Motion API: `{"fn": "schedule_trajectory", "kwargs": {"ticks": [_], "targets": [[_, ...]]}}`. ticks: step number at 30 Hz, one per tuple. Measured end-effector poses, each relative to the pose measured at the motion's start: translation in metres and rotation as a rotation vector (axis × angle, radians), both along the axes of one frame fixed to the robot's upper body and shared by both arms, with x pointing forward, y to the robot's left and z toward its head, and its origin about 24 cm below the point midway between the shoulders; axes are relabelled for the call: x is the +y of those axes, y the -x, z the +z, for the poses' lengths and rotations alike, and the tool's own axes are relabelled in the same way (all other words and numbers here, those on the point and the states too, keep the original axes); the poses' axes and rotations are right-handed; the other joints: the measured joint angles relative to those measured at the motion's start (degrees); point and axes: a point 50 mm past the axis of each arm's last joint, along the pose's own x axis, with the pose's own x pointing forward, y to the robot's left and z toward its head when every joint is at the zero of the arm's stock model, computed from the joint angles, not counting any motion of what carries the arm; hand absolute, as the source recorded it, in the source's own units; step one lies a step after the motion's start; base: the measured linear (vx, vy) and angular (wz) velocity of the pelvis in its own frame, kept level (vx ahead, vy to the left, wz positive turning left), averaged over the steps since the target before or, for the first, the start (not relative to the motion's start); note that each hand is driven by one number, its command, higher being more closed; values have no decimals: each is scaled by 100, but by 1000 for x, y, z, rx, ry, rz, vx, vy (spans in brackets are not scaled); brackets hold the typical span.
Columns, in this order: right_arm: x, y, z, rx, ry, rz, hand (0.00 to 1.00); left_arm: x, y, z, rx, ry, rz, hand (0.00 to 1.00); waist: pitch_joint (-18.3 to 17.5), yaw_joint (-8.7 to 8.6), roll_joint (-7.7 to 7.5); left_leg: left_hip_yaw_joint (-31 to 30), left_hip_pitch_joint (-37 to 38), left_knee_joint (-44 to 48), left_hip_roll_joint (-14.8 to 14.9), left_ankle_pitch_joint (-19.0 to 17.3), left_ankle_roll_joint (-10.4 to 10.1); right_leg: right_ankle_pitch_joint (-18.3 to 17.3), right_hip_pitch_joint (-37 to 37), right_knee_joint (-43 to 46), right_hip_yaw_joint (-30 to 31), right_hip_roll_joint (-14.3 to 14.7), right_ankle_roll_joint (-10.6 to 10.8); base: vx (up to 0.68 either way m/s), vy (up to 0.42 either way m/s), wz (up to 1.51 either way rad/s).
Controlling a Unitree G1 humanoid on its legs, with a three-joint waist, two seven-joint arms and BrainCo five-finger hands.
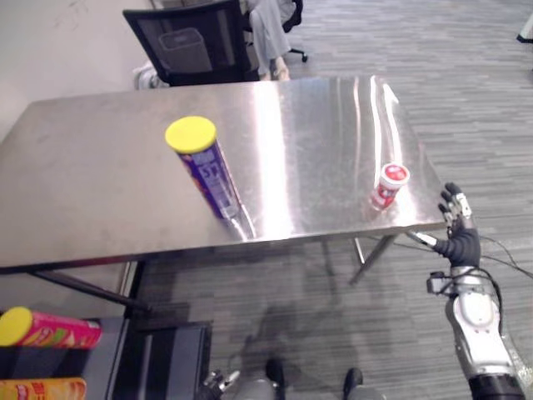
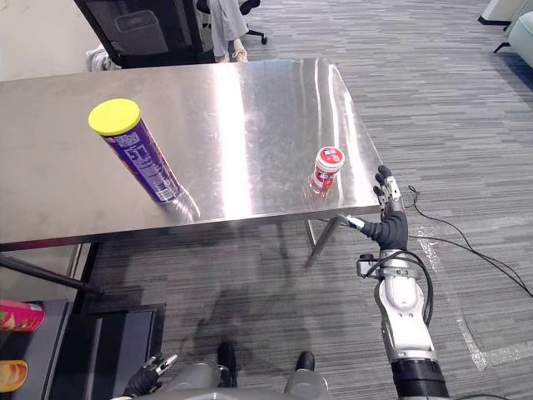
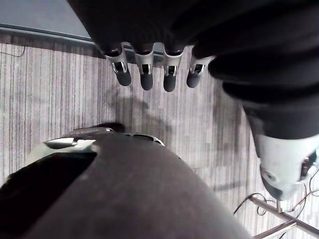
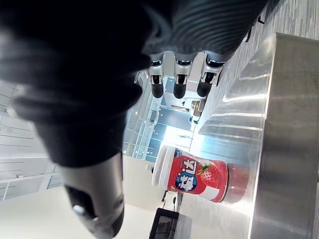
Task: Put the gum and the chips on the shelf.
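Progress nil as you can see: gum (image 1: 389, 185) and chips (image 1: 204, 167) both stand on the counter (image 1: 92, 175), right robot hand (image 1: 456, 227) empty, fingers straight, near the gum; left robot hand (image 3: 146, 78) low, apparently relaxed.

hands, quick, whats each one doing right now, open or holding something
Left hand: open, fingers relaxed, holding nothing.
Right hand: open, fingers straight, empty, just off the table edge near the gum.
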Motion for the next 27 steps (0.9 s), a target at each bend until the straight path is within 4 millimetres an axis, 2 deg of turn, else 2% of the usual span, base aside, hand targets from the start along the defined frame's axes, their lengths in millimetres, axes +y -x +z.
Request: {"fn": "schedule_trajectory", "kwargs": {"ticks": [10, 18, 27], "targets": [[3, -17, 12, -54, -25, -40, 0, -2, -3, 0, -7, 4, -6, 0, 112, 19, 53, -112, -3, -10, -29, 70, 17, 0, 51, 0, -143, -11, 0, 0, 1, 7], [0, -25, 13, -43, -38, -79, 0, -4, -5, 0, -13, 10, -14, 0, 259, 17, 124, -243, -20, 125, -25, 53, -6, -45, 116, 111, -268, -24, -51, -13, 4, 8], [-1, -32, 17, -53, -43, -97, 0, -10, -5, 0, -15, 23, -20, 0, 367, 105, 194, -286, -35, 179, -33, 60, 6, -72, 105, 208, -322, -59, -50, -5, 0, 1]]}}
